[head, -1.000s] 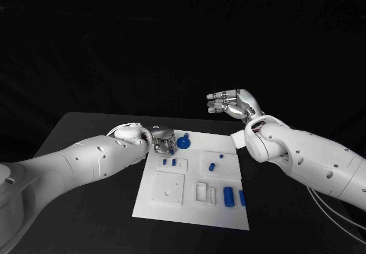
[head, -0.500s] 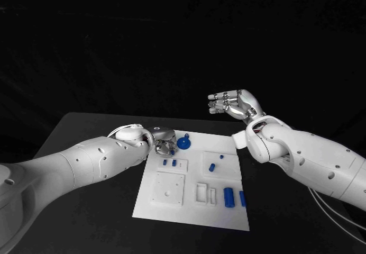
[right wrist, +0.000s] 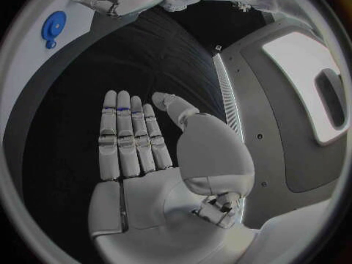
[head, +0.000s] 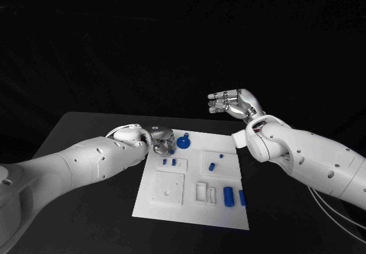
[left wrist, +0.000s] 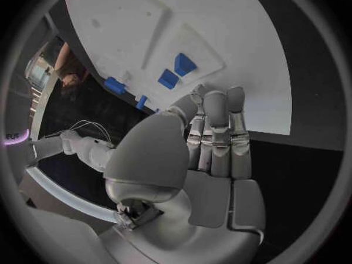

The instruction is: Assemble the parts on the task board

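The white rectangular task board (head: 191, 180) lies mid-tabletop, small blue parts (head: 229, 196) on it. The left hand (head: 162, 140) rests at its eleven-o'clock corner, fingers curled, empty. The right hand (head: 236, 106) is raised at one o'clock, fingers together, empty.

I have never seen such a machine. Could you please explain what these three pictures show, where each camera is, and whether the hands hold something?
It is a robot with two white arms ending in silver hands. One camera looks down from its head; two sit behind the wrists. On the black table lies the white task board with small blue parts, including a round blue piece. The left hand rests at the board's far corner, fingers curled. The right hand is raised, apart from the board. Both appear to hold nothing.
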